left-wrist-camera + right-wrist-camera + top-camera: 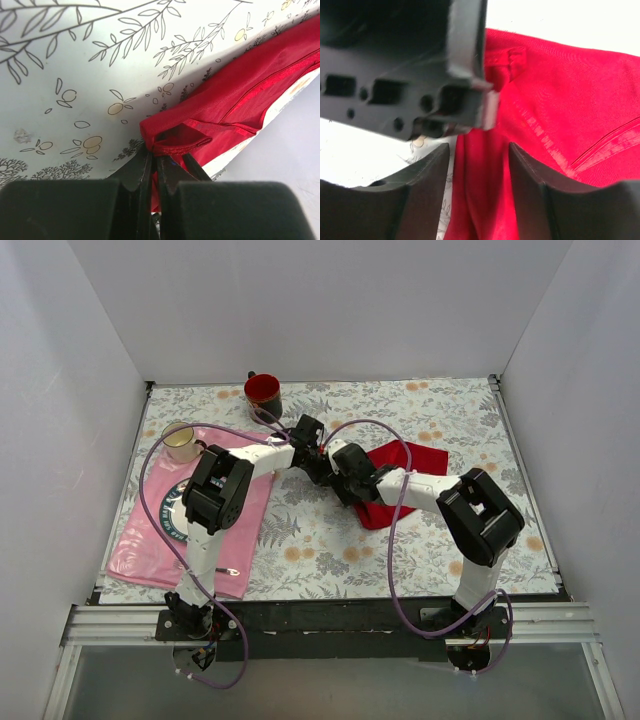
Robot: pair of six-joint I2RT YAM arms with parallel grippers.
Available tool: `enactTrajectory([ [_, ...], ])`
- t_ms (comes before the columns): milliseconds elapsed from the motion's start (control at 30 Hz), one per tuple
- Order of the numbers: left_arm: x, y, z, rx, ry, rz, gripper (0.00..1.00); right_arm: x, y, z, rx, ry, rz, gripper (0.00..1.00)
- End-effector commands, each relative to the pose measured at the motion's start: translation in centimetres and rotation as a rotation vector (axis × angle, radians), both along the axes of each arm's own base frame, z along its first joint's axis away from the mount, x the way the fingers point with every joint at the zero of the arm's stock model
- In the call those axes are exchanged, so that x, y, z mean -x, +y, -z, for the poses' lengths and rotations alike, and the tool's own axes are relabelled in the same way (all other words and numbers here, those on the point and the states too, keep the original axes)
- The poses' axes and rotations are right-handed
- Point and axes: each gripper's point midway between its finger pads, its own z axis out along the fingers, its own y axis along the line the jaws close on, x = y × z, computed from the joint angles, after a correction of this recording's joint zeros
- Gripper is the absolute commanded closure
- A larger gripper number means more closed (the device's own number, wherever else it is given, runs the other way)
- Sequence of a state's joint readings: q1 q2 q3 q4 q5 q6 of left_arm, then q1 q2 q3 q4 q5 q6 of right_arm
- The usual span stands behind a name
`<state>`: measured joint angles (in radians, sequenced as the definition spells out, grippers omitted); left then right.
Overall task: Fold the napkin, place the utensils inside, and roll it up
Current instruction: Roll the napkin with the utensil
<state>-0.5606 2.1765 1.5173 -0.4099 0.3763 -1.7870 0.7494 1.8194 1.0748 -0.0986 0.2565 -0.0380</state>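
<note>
Fingertips (140,172) of the left gripper (153,162) are pinched tight on a hemmed corner of the plain bright red cloth napkin (240,95). The right gripper (479,165) has its jaws apart, with red fabric lying between them. Both arms reach inward from the near edge with elbows bent, and their wrists meet at mid-table, just beside each other. The napkin lies right of centre, its long axis running diagonally from near the centre toward the far right. Under it is a white floral tablecloth (330,540). A pale pink placemat (150,550) lies at the left, and plain white walls (300,300) enclose the table.
</note>
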Motion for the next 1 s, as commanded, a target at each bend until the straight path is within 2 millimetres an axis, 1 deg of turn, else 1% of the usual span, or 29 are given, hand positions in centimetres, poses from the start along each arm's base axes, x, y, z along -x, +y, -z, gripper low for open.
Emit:
enactTrajectory([
  [0, 0.4, -0.2, -3.5, 0.053, -0.032, 0.007, 1.00, 0.2, -2.0, 2.5, 0.067, 0.008, 0.073, 0.48],
  [100, 0.3, -0.1, -4.0, 0.064, -0.039, 0.010, 1.00, 0.3, -2.0, 3.0, 0.058, 0.030, 0.088, 0.69],
  [133, 0.1, 0.1, -4.1, 0.069, -0.040, 0.010, 1.00, 0.2, -2.0, 3.2, 0.051, 0.038, 0.087, 0.78],
  [167, 0.0, 0.1, -4.2, 0.071, -0.044, 0.012, 1.00, 0.4, -1.8, 3.4, 0.034, 0.059, 0.082, 0.82],
  [200, -0.1, 0.2, -4.3, 0.075, -0.050, 0.018, 1.00, 0.1, -1.9, 3.4, 0.023, 0.065, 0.089, 0.88],
  [233, -0.5, 0.4, -4.6, 0.083, -0.066, 0.018, 1.00, 0.1, -1.8, 3.3, 0.009, 0.076, 0.083, 0.96],
  [267, -0.8, 0.6, -4.8, 0.082, -0.094, 0.039, 1.00, 0.5, -1.4, 3.4, -0.023, 0.112, 0.065, 0.99],
  [300, -1.1, 0.7, -5.0, 0.080, -0.120, 0.049, 0.98, 0.1, -1.7, 3.4, -0.046, 0.127, 0.072, 0.99],
  [333, -1.7, 1.1, -5.5, 0.080, -0.152, 0.052, 0.91, 0.2, -1.4, 3.3, -0.074, 0.147, 0.062, 0.99],
  [367, -2.2, 1.5, -5.8, 0.061, -0.207, 0.081, 0.83, 0.7, -0.6, 3.1, -0.131, 0.190, 0.023, 0.99],
  [400, -2.6, 1.7, -6.3, 0.057, -0.243, 0.092, 0.70, 0.1, -1.1, 2.9, -0.159, 0.199, 0.045, 0.99],
  [433, -3.0, 1.9, -6.7, 0.045, -0.279, 0.101, 0.64, 0.4, -0.6, 2.8, -0.209, 0.235, 0.023, 0.99],
  [467, -3.2, 2.2, -8.0, 0.042, -0.327, 0.109, 0.58, 1.3, 0.3, 2.7, -0.292, 0.306, -0.027, 0.99],
  [500, -3.6, 2.5, -8.8, 0.029, -0.392, 0.131, 0.54, 0.5, -0.1, 2.5, -0.360, 0.331, -0.003, 0.99],
  [533, -3.8, 2.7, -9.3, 0.022, -0.424, 0.137, 0.50, 0.6, -0.2, 2.5, -0.409, 0.368, -0.005, 0.99],
  [567, -3.8, 2.9, -11.1, 0.027, -0.476, 0.140, 0.49, 1.4, 0.3, 2.2, -0.489, 0.434, -0.038, 0.99],
  [600, -3.8, 3.2, -11.4, 0.021, -0.510, 0.150, 0.49, 0.8, -0.6, 2.1, -0.538, 0.457, -0.016, 0.99],
  [633, -3.7, 3.4, -12.0, 0.024, -0.536, 0.150, 0.46, 0.4, -0.4, 1.7, -0.596, 0.468, -0.010, 0.99],
  [667, -3.5, 3.5, -12.8, 0.031, -0.569, 0.152, 0.44, 1.0, -0.2, 1.2, -0.660, 0.515, -0.037, 0.99],
  [700, -3.0, 3.7, -13.2, 0.051, -0.600, 0.151, 0.43, 0.4, -0.9, 1.0, -0.698, 0.531, -0.019, 0.99],
  [733, -2.7, 3.7, -13.4, 0.058, -0.606, 0.154, 0.39, 0.3, -1.0, 1.1, -0.727, 0.563, -0.003, 0.99],
  [767, -2.4, 3.7, -13.2, 0.062, -0.603, 0.160, 0.38, 0.1, -1.3, 0.7, -0.770, 0.587, -0.005, 0.99],
  [833, -1.6, 3.1, -12.2, 0.089, -0.564, 0.195, 0.37, -0.2, -1.4, 0.6, -0.835, 0.615, 0.012, 0.99],
  [867, -1.4, 3.0, -11.6, 0.090, -0.547, 0.203, 0.34, -0.1, -1.6, 0.2, -0.883, 0.643, 0.006, 0.99],
  [900, -1.2, 2.7, -10.4, 0.084, -0.518, 0.212, 0.28, 0.0, -1.6, 0.2, -0.911, 0.657, 0.009, 0.99],
  [967, -0.6, 2.4, -9.1, 0.076, -0.473, 0.217, 0.28, -0.2, -1.6, 0.1, -0.950, 0.666, 0.010, 0.99],
])
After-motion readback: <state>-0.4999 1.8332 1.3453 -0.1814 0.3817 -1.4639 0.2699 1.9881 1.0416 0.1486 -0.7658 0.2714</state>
